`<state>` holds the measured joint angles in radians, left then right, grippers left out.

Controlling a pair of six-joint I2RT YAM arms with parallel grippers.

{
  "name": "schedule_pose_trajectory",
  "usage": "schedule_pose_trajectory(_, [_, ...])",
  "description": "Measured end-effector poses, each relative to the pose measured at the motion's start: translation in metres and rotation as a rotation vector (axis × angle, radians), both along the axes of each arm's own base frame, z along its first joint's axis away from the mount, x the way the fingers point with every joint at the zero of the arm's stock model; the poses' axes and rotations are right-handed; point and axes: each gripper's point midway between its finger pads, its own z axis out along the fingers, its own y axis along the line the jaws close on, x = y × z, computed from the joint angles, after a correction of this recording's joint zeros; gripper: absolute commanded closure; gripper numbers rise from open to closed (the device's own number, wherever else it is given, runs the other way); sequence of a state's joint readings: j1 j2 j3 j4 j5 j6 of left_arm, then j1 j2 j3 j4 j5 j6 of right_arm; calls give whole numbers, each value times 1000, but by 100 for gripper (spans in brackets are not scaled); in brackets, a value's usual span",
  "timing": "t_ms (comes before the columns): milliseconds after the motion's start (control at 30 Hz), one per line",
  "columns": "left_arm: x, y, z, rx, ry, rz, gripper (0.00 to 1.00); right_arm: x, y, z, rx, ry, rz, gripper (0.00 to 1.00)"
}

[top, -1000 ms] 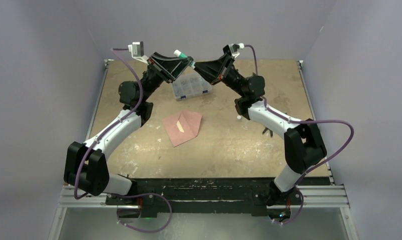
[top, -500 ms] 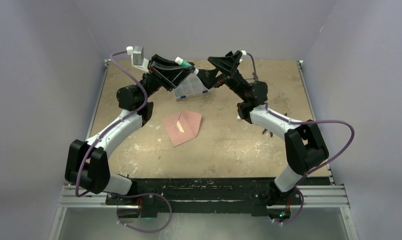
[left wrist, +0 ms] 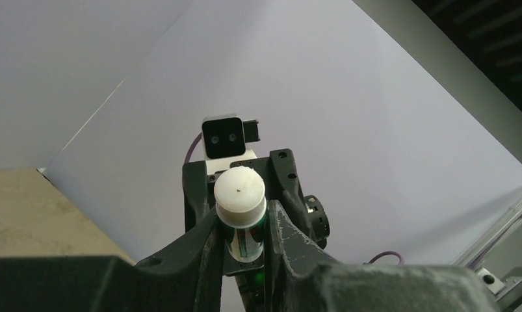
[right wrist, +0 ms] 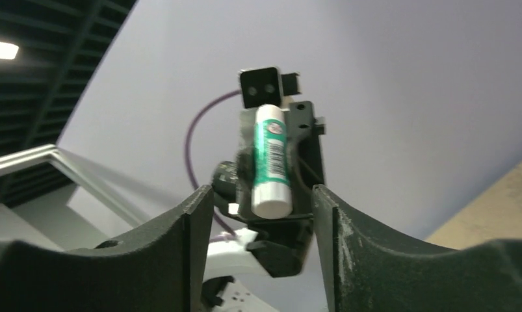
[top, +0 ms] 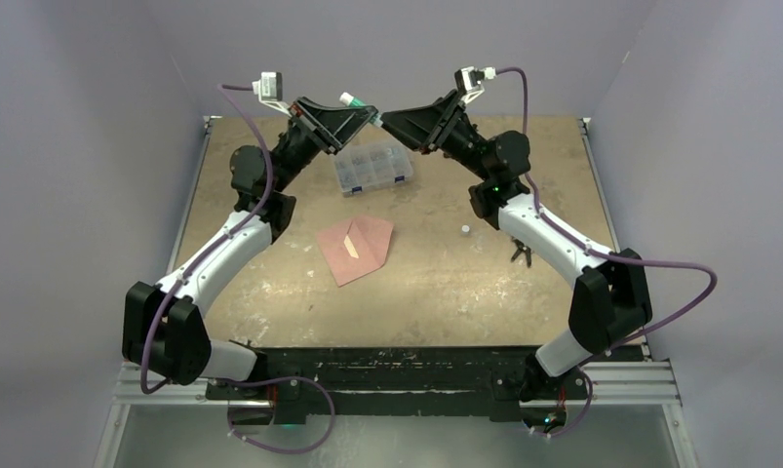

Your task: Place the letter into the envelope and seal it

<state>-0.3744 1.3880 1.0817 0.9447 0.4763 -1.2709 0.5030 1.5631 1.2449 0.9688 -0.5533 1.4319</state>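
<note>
The left hand (left wrist: 245,224) is clamped on a green-and-white glue stick (left wrist: 240,195), held high over the far side of the tabletop (top: 446,292). The right hand (right wrist: 263,194) faces it, fingers apart and empty. The envelope (top: 370,242) lies flat mid-tabletop, the letter (top: 351,247) apparently tucked in with a pale sliver showing. Sealing is the step in hand: next the stick must come down to the flap, with its cap off, which I cannot tell

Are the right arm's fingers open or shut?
Open: right fingers stand wide apart, empty; the left fingers hold the glue stick.
</note>
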Motion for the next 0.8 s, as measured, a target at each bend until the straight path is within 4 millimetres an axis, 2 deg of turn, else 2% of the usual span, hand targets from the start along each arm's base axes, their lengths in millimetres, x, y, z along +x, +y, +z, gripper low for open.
schedule_pose_trajectory(200, [3,0,2,-8,55,-5,100,10,7,-21,-102,-25,-49,61])
schedule_pose_trajectory(433, [7,0,-2,-13,96,-6,100,9,6,-16,-124,-52,-68,80])
schedule_pose_trajectory(500, [6,1,-1,-16,93,-8,100,9,6,-15,-120,-44,-64,88])
schedule_pose_trajectory(567, [5,1,1,-20,83,-11,100,8,6,-13,-102,-12,-45,100])
schedule_pose_trajectory(800, [-16,0,18,-8,-84,-28,100,-8,2,0,64,199,121,100])
